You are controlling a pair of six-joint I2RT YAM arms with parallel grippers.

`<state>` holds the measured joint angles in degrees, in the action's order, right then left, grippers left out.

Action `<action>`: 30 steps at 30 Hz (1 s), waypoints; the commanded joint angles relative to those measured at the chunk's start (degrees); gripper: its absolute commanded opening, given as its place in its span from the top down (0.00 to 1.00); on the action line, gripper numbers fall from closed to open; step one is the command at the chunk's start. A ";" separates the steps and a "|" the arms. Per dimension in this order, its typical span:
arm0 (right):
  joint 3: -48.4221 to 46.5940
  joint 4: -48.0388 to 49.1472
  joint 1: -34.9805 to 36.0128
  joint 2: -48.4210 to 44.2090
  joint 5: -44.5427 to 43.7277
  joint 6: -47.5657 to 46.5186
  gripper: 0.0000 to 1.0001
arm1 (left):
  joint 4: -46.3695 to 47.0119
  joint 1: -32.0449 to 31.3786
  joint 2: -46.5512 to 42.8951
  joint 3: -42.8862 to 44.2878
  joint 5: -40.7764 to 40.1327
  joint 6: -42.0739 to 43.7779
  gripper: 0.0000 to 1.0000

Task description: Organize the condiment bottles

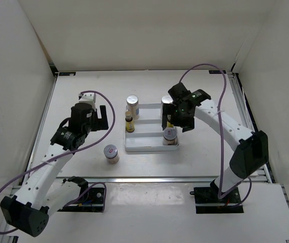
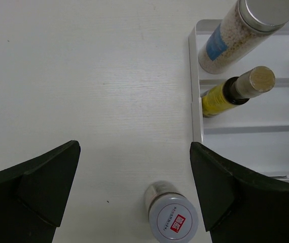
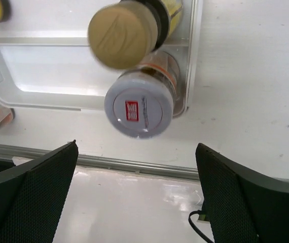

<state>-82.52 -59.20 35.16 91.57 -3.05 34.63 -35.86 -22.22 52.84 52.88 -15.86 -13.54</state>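
Both grippers over the surface [image 1: 83, 91], nothing held.

- Left gripper [image 2: 134, 152]: fingers wide apart and empty, hanging above the loose jar [image 2: 172, 221]. In the wrist view the jar sits just ahead of the gap, toward my right finger.
- Right gripper [image 3: 136, 147]: fingers spread wide and empty, over the right side of the tray [image 1: 147, 148].

Tally in the tray:
- Left column: tall white bottle [image 1: 133, 105] in the far slot, amber bottle [image 1: 130, 123] in the middle slot. The near slot shows bare.
- Right column: second white bottle [image 1: 165, 100] at the far end, half hidden by my right gripper. The second amber bottle [image 3: 124, 33] is just in front of it. The squat jar [image 3: 139, 109] stands upright in the near right corner.

That makes five of six in the tray. The loose jar stands upright on the surface, just left of the tray's near left corner.

My judgement is that one placement is left: the loose jar goes into the bare near-left slot, a job for the left gripper. The task looks nearly done.
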 commanded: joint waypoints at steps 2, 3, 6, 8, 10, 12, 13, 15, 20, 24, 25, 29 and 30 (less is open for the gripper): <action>-3.52 -2.15 1.58 -6.92 -1.87 -1.05 0.00 | -3.16 0.24 4.53 0.28 2.94 -4.74 0.00; -3.52 -2.15 2.36 -7.45 -2.57 -1.06 0.00 | -3.95 0.24 5.34 0.29 2.94 -5.44 0.00; -4.05 -2.15 4.04 -8.94 -5.38 -1.59 0.00 | -6.85 0.24 7.80 0.29 3.89 -7.82 0.00; -4.05 -1.54 4.75 -10.53 -6.00 -1.59 0.00 | -6.86 0.24 9.12 0.29 7.92 -8.61 0.00; -3.00 -1.53 4.75 -11.06 -6.00 -1.59 0.00 | -6.86 0.24 9.83 -0.23 10.05 -9.31 0.00; -2.39 -1.53 4.75 -11.76 -6.00 -1.59 0.00 | -6.86 0.24 10.44 -0.76 12.68 -9.84 0.00; -2.38 -1.01 4.75 -11.76 -6.00 -1.59 0.00 | -6.86 0.24 11.40 -0.76 13.48 -9.84 0.00; -0.81 -1.01 4.75 -12.29 -6.00 -1.06 0.00 | -6.86 0.24 13.25 -1.37 15.94 -9.84 0.00; 0.61 -0.48 4.75 -12.91 -6.00 -0.53 0.00 | -6.86 -3.09 16.42 -1.99 16.47 -10.36 0.00; 0.61 -0.48 4.75 -12.91 -6.00 -0.53 0.00 | -6.86 -5.28 16.42 -1.99 18.41 -11.68 0.00; 0.61 -0.48 4.75 -12.91 -6.00 -1.05 0.00 | -6.86 -5.29 16.42 -1.99 18.41 -11.68 0.00; 1.13 -0.48 4.75 -12.39 -6.00 -1.06 0.00 | -8.61 -5.81 14.57 -2.52 17.88 -12.21 0.00; 1.13 -0.48 4.75 -12.38 -6.00 -1.06 0.00 | -9.40 -5.82 14.57 -1.56 18.49 -12.91 0.00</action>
<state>-81.82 -60.05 39.83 80.29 -8.23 34.02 -43.64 -27.57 69.38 50.61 0.99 -24.97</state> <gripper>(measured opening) 0.998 0.998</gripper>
